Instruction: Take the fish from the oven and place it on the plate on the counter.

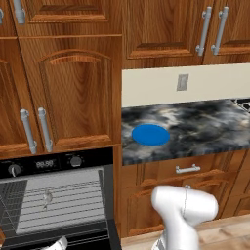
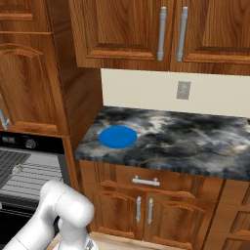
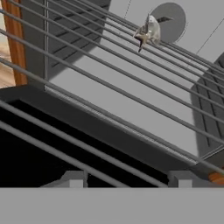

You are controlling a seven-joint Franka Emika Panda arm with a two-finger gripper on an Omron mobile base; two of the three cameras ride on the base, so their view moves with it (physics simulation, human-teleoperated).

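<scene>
While the oven [image 1: 53, 195] stands open at the lower left of the left base view, the fish [image 3: 147, 34] lies on its wire rack [image 3: 113, 87], at the upper right of the hand view. The gripper [image 3: 129, 179] sits at the bottom of that view with its jaws apart, holding nothing, well short of the fish. The blue plate [image 1: 151, 135] rests on the counter [image 1: 205, 127], right of the oven.

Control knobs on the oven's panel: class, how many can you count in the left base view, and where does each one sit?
2. One knob sits at the panel's left end, the other right of the digital display. More may lie beyond the picture's left edge.
</scene>
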